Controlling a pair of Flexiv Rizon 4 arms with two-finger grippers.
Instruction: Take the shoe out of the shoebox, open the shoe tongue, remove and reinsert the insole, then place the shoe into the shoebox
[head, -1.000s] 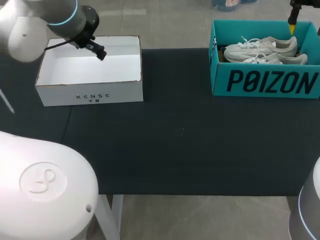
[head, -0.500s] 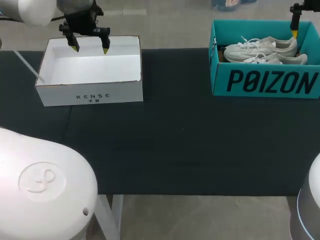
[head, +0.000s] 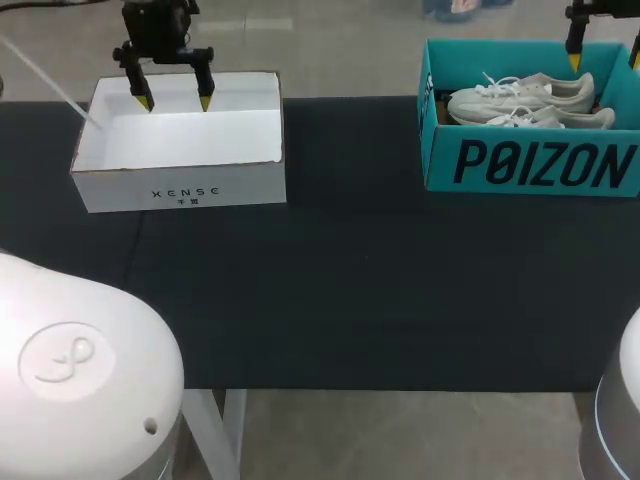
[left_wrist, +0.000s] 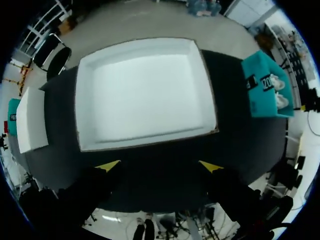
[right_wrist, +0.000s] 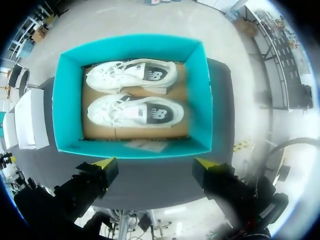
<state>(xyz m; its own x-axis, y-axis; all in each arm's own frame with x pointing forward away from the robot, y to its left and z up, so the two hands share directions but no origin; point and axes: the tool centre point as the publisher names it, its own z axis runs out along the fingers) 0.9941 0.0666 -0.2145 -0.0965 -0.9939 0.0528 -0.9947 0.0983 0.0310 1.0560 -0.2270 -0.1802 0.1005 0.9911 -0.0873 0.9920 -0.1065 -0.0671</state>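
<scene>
At the table's far right corner, the teal shoebox (head: 530, 165) sits open with a pair of white sneakers (head: 520, 103) inside, standing on their soles, one beside the other, facing the same way. The right gripper (right_wrist: 156, 163) hangs above one long wall of that box, fingers spread wide, nothing in them. Over on the far left, the left gripper (head: 174, 101) hovers by the far edge of an open white box (head: 180, 150), also spread wide and holding nothing. The two boxes are well apart on the black table (head: 350, 290).
</scene>
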